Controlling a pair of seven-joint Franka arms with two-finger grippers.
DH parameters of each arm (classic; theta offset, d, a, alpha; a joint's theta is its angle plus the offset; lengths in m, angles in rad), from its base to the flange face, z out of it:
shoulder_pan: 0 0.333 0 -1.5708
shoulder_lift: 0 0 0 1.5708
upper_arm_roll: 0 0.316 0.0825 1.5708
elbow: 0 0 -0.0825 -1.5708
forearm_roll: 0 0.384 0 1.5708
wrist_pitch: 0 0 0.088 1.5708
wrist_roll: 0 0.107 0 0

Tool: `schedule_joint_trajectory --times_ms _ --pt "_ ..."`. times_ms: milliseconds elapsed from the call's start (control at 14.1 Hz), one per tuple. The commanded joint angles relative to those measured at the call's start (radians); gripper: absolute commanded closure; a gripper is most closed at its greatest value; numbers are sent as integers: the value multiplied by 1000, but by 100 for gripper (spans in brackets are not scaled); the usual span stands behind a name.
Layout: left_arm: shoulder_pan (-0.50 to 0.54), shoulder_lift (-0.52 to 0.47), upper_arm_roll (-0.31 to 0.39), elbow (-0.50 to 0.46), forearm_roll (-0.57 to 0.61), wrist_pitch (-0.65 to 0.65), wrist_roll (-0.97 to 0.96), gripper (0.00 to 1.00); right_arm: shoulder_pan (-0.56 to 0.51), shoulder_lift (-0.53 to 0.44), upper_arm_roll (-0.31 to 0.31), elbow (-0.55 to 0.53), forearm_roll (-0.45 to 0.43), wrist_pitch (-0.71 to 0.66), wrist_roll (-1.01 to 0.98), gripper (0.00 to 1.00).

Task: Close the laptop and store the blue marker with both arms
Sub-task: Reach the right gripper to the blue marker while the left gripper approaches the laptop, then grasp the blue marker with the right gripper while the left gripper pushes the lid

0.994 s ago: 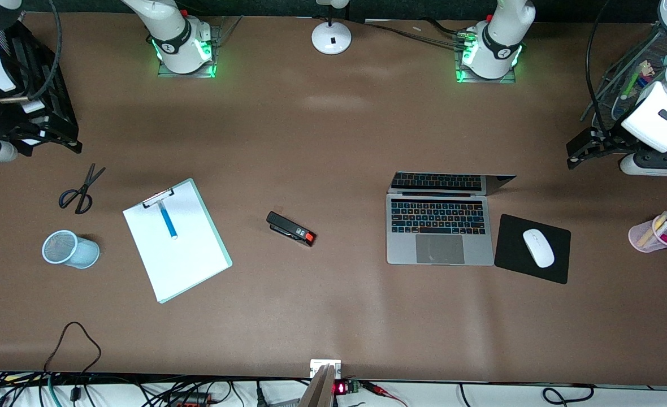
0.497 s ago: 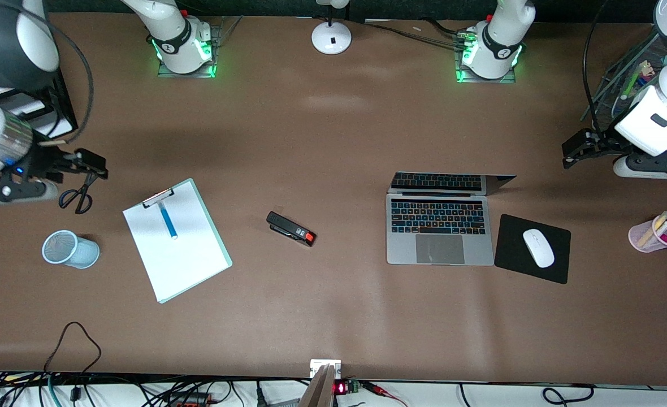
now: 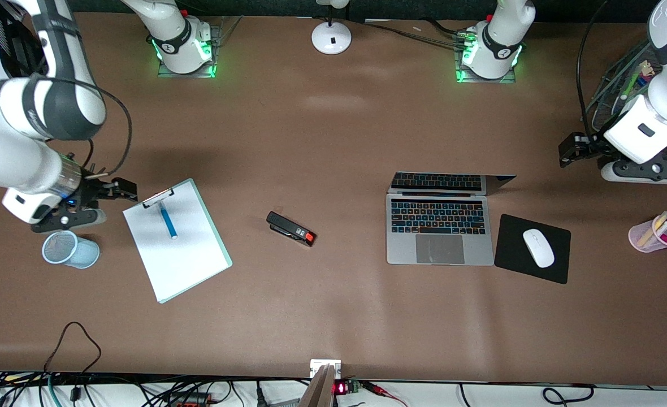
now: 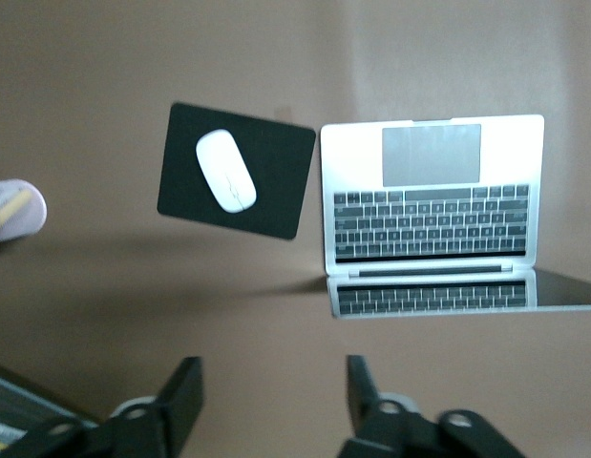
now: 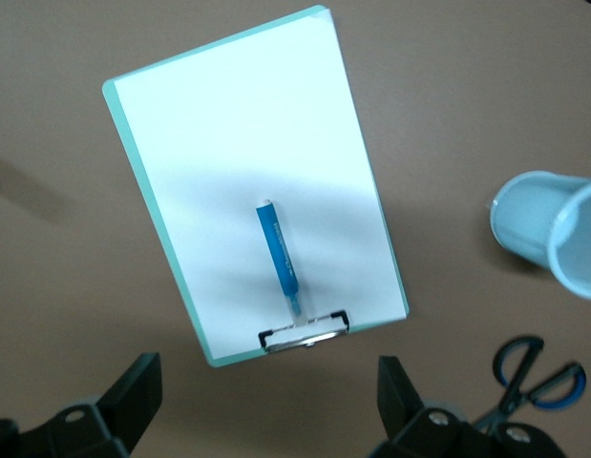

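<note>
Front view shows us the slim silver-grey laptop (image 3: 440, 234) open on the brown table (image 3: 333, 316), a black mouse pad (image 3: 511, 257) at its 3 o'clock. The short bright-blue marker (image 3: 168, 220) lies on a white clipboard sheet (image 3: 178, 254), a pale-blue mesh cup (image 3: 70, 249) at its 9 o'clock. We hold the right gripper (image 5: 266, 405) over the clipboard's clip, jaws wide and empty; the left gripper (image 4: 271, 396) hovers past the laptop's lid, jaws parted, empty. We judge the marker light and slick, best pinched mid-barrel; the lid stiff, pushed at its top edge.
</note>
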Motion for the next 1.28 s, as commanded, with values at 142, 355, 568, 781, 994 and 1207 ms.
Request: schedule_joint_trajectory --times_ms 142,355,568,781,994,1207 --pt "-1 13 2 35 -59 -51 15 96 -9 96 -3 -5 15 135 -187 8" --pt "-1 13 2 33 -71 -85 3 100 -12 145 -4 -17 15 204 -307 17" --pt "-1 1 -32 15 -120 -154 -75 100 -1 162 -3 -77 15 284 -327 26" --pt "-1 1 -99 -16 -128 -149 -165 100 3 223 -1 -72 15 344 -345 33" --pt "-1 2 -220 -84 -133 -67 -306 100 23 251 0 -71 16 372 -344 39" --pt "-1 -2 -266 -184 -133 42 -355 100 25 273 0 -69 15 384 -344 41"
